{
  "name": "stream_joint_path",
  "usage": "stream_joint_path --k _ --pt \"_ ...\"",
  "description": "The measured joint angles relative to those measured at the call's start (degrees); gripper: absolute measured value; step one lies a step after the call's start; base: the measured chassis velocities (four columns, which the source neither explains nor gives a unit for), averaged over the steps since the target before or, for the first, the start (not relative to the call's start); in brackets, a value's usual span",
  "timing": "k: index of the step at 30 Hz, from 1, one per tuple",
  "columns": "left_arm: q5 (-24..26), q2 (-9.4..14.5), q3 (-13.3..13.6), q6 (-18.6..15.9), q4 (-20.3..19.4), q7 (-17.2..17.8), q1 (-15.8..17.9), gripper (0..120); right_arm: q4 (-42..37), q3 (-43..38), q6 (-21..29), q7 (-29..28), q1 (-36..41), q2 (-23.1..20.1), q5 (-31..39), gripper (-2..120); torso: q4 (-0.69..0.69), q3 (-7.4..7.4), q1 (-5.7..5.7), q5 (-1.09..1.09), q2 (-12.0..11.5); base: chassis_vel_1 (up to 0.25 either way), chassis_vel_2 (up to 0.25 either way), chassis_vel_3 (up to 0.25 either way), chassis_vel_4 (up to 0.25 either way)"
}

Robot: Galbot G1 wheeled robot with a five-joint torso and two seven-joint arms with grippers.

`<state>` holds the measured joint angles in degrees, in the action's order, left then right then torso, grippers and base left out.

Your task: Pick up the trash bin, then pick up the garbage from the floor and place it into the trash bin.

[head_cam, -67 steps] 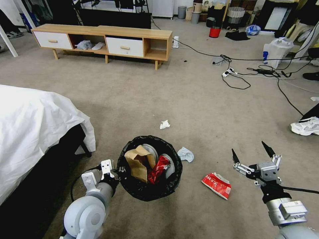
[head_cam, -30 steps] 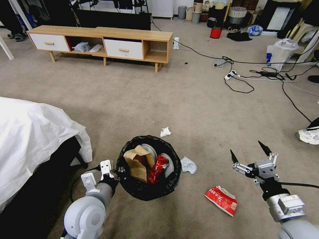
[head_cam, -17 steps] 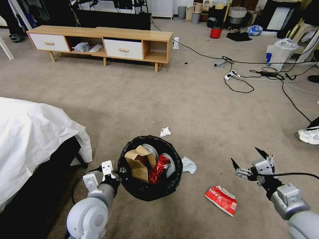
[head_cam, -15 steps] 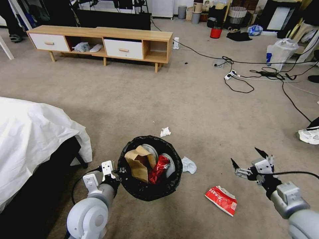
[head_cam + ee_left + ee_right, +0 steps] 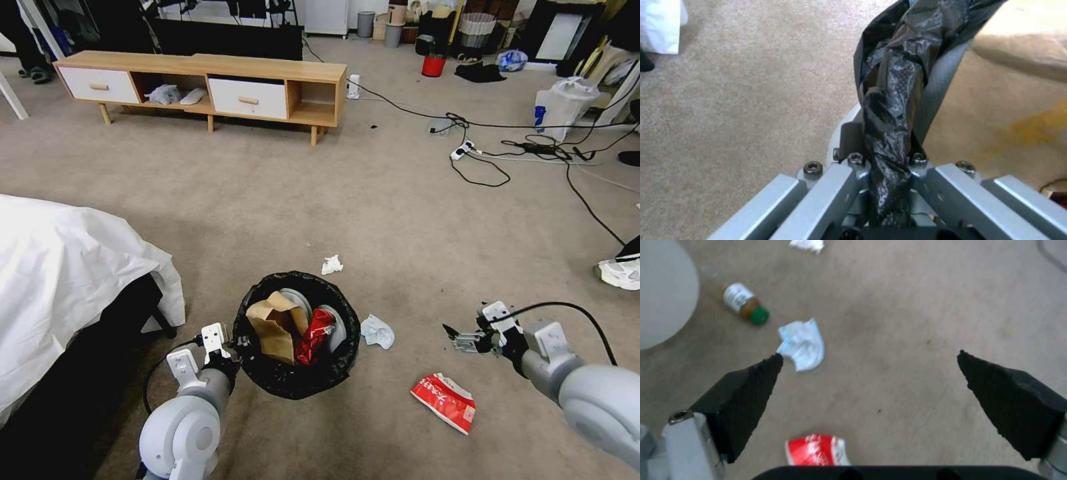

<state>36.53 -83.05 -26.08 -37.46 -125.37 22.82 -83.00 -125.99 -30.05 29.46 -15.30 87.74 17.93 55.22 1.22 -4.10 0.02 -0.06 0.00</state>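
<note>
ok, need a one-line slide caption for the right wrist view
Open right gripper above the carpet, with the red-and-white carton, a crumpled tissue and a small green-capped bottle below.

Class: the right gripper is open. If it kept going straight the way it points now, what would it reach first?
Probably bare floor just past the tissue; the right gripper points between them, with the carton nearer its base. Depth is uncertain.

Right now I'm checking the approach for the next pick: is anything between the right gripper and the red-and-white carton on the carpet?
Nothing visible: the open right gripper hangs above bare carpet, the red-and-white carton just below it.
</note>
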Motion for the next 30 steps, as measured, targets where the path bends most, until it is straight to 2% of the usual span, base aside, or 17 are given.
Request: stream_joint_path --k 4,13,19,30 --pt "-0.30 -0.30 -0.31 0.06 0.50 -0.03 -0.01 2 -0.75 -0.43 2.88 1.10 -1.06 -3.81 3.79 100 -0.01 0.00 0.00 -0.01 0.00 0.000 0.000 0.000 0.000" --pt "-0.41 -0.63 -0.56 0.13 0.91 -0.07 0.08 2 -2.06 -2.75 8.45 3.78 -1.39 -8.83 11.08 100 -0.01 0.00 0.00 0.00 0.00 0.000 0.000 0.000 0.000" --pt "-0.60 -0.67 -0.61 0.31 1.08 -0.33 0.00 2 -1.87 -7.65 12.77 5.91 2.68 -14.28 16.70 100 -0.01 0.00 0.00 -0.02 0.00 0.000 0.000 0.000 0.000" --pt "-1.67 -0.60 -0.56 0.82 1.07 -1.02 -0.77 2 -0.84 -7.89 13.04 7.29 5.81 -19.63 18.56 100 -0.01 0.00 0.00 0.00 0.00 0.000 0.000 0.000 0.000"
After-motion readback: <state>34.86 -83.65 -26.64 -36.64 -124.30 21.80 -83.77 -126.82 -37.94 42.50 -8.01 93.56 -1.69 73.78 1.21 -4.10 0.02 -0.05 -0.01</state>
